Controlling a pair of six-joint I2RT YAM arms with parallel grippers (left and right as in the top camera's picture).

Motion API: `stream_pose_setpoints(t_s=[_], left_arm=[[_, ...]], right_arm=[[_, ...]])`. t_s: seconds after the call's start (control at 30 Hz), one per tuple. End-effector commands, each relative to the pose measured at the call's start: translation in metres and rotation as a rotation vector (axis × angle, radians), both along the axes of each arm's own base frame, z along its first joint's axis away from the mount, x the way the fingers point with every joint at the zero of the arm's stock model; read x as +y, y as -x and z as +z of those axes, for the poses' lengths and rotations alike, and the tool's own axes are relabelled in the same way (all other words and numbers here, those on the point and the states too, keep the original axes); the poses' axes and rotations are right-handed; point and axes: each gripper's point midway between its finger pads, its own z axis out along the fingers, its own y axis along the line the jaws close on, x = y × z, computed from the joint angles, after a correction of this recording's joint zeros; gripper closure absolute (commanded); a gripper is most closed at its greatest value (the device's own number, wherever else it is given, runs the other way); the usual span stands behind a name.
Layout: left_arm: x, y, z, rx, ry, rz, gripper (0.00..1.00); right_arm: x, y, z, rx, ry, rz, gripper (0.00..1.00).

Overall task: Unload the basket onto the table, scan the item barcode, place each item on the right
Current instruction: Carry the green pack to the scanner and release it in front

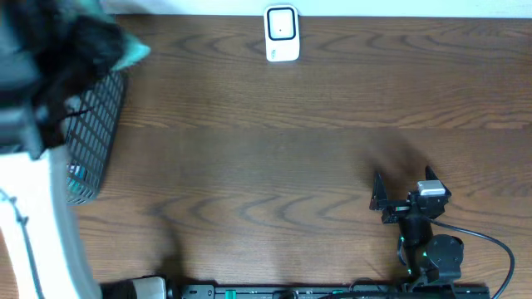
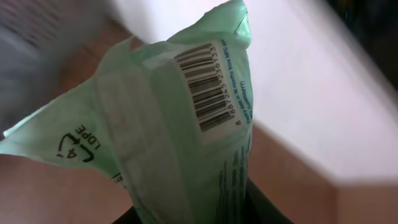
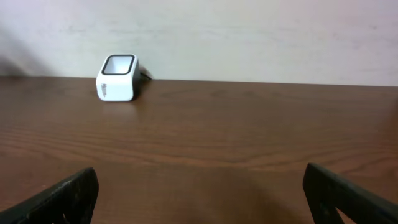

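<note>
A pale green soft packet [image 2: 161, 137] fills the left wrist view, its black barcode [image 2: 208, 87] facing the camera on the upper right. My left gripper [image 2: 199, 214] is shut on the packet's lower end. From overhead, that gripper [image 1: 87, 41] is a dark blur at the far left, with a green corner of the packet [image 1: 135, 54] sticking out. The white scanner [image 1: 281, 33] stands at the table's back edge, also in the right wrist view as the scanner [image 3: 117, 78]. My right gripper [image 1: 403, 195] rests open near the front right, nothing between its fingers [image 3: 68, 196].
A dark mesh basket [image 1: 96, 133] lies at the left edge below the left arm, something blue-green inside. A white wall runs behind the brown wooden table [image 1: 274, 158]. A black cable [image 1: 490, 241] loops from the right arm's base.
</note>
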Motion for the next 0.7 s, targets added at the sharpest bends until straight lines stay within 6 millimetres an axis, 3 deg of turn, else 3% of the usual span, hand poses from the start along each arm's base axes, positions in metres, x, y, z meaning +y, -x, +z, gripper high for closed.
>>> stream_pose_setpoints(t_s=[0.0,0.1,0.2,0.3,0.4,0.53,0.6,0.67], left_arm=[[-0.053,-0.029,-0.049,0.114,-0.058,-0.207,0.71],[-0.095,-0.049,-0.099,0.233,-0.059,-0.305,0.71],[-0.146,-0.065,-0.166,0.375,-0.075,-0.413,0.70],[-0.176,-0.070,-0.208,0.447,-0.089,-0.472,0.67],[-0.214,-0.071,-0.263,0.529,-0.112,-0.541,0.67],[-0.241,-0.066,-0.296,0.571,-0.132,-0.594,0.66],[-0.255,-0.063,-0.305,0.573,-0.140,-0.620,0.45],[-0.266,-0.059,-0.307,0.564,-0.146,-0.642,0.44]], right_arm=[[-0.003,0.000,-0.001,0.001,0.001,-0.013,0.01],[-0.003,0.000,-0.001,0.001,0.001,-0.013,0.01],[-0.003,0.000,-0.001,0.001,0.001,-0.013,0.01],[-0.003,0.000,-0.001,0.001,0.001,-0.013,0.01],[-0.003,0.000,-0.001,0.001,0.001,-0.013,0.01],[-0.003,0.000,-0.001,0.001,0.001,-0.013,0.01],[-0.003,0.000,-0.001,0.001,0.001,-0.013,0.01],[-0.003,0.000,-0.001,0.001,0.001,-0.013,0.01]])
